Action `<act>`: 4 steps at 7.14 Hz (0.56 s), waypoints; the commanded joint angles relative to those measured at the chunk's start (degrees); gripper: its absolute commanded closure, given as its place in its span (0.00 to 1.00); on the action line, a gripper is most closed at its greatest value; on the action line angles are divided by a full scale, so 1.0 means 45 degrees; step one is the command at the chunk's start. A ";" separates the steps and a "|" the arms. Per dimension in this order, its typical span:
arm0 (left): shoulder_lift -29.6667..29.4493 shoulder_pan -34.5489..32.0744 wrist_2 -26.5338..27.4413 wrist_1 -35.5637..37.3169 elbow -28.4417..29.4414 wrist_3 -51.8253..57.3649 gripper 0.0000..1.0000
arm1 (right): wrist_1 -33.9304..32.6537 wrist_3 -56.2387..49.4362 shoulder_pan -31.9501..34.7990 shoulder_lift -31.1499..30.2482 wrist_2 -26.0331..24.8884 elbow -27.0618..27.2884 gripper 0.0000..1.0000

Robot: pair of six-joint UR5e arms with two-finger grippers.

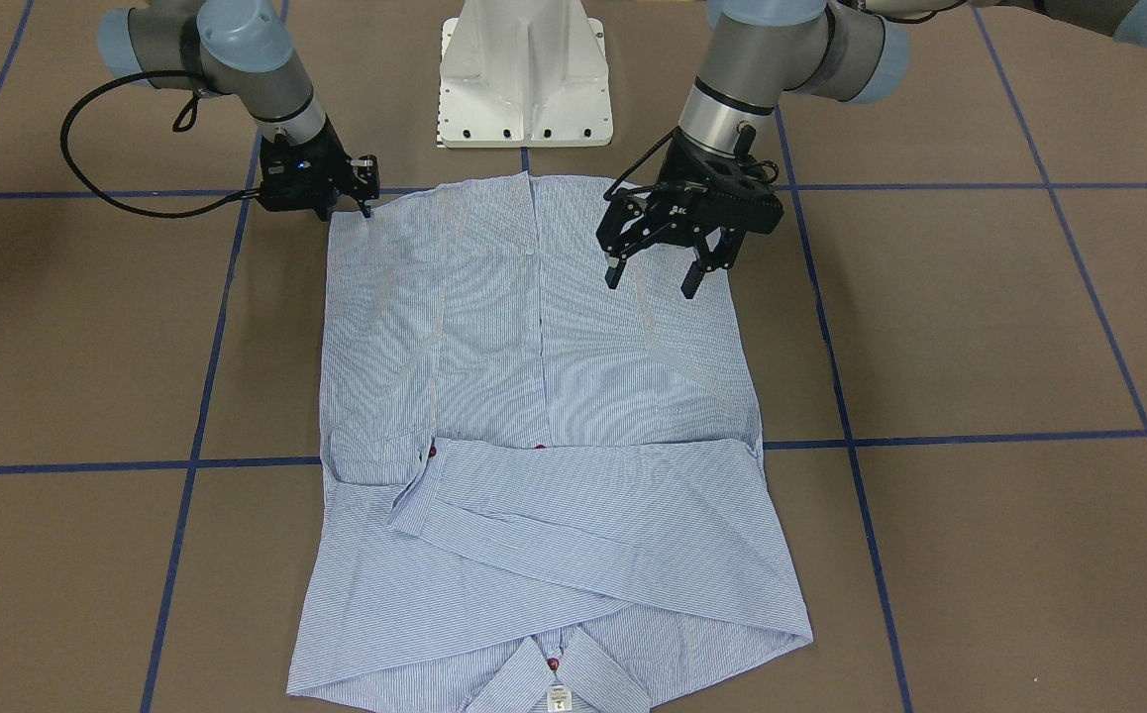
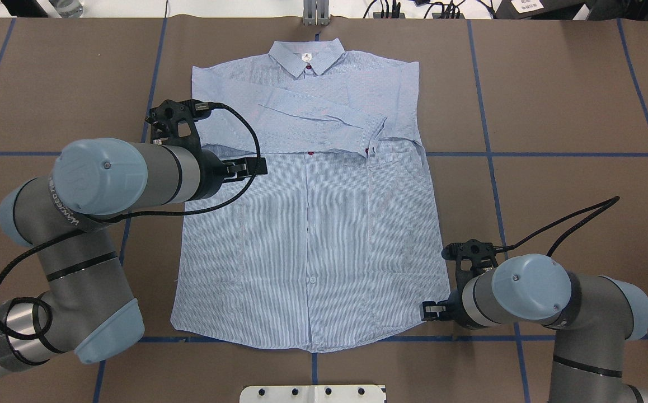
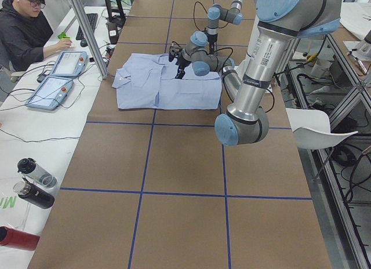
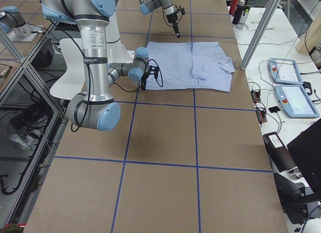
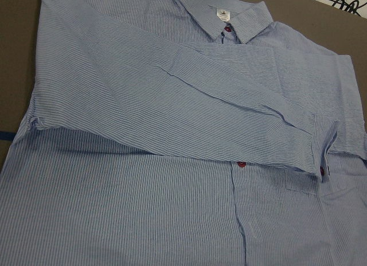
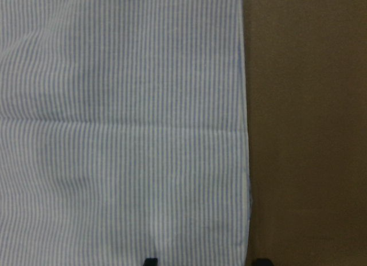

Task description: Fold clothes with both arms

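Currently the shirt (image 1: 534, 396) is lying flat, hem nearest the pedestal base (image 1: 524, 89), sleeves crossing its chest. The left gripper (image 1: 651, 285) is hovering wide open above it, near the base, empty. The right gripper (image 1: 346, 208) is straddling the base-side corner edge, fingers parted, gripping nothing.

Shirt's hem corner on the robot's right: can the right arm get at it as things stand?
Likely yes. The right gripper sits at that corner of the shirt, jaws open; the wrist view shows its fingertips straddling the shirt's side edge, nothing lying between.
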 commanded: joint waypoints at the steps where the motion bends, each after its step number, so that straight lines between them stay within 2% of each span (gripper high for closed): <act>1: 0.0018 -0.0001 0.0035 0.0000 0.0052 0.0000 0.01 | 0.0018 0.0000 0.0009 0.0007 0.0240 0.0033 0.60; 4: -0.0001 -0.0001 0.0054 -0.0019 0.0091 0.0000 0.02 | -0.0002 0.0000 0.0087 -0.0051 0.0259 0.0072 0.63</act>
